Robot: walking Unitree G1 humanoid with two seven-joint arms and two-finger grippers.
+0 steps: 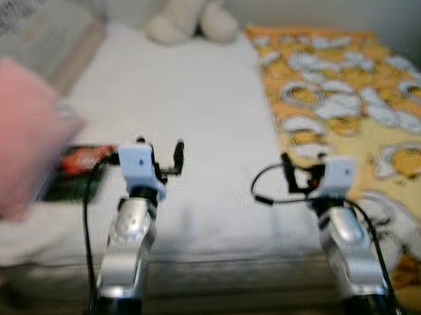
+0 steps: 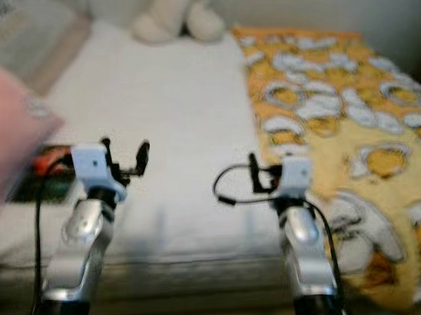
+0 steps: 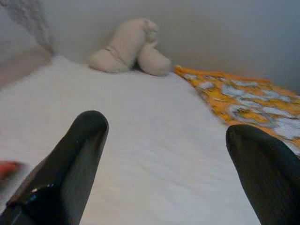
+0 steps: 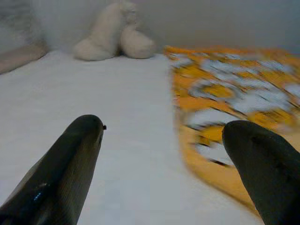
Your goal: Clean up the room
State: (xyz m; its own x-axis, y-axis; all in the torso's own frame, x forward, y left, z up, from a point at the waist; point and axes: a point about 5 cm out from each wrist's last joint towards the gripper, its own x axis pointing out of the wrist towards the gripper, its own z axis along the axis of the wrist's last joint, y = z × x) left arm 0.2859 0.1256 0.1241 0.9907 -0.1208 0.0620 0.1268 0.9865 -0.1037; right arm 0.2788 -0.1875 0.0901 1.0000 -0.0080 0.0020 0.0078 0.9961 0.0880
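A bed with a white sheet [image 1: 187,96] lies before me, blurred. A yellow-orange patterned blanket [image 1: 346,83] covers its right side and hangs over the near edge. A cream plush toy [image 1: 192,16] sits at the far end against the wall, also seen as the plush toy [image 3: 126,47]. A dark flat packet with red print [image 1: 76,169] lies at the left edge. My left gripper [image 1: 160,147] hovers open above the near part of the sheet. Near the blanket's edge my right gripper [image 1: 302,169] is held open too; nothing sits between either pair of fingers.
A pink pillow [image 1: 19,129] fills the near left, partly over the packet. A grey wall [image 3: 211,33] runs behind the bed. The mattress's front edge [image 1: 221,268] is just under my arms.
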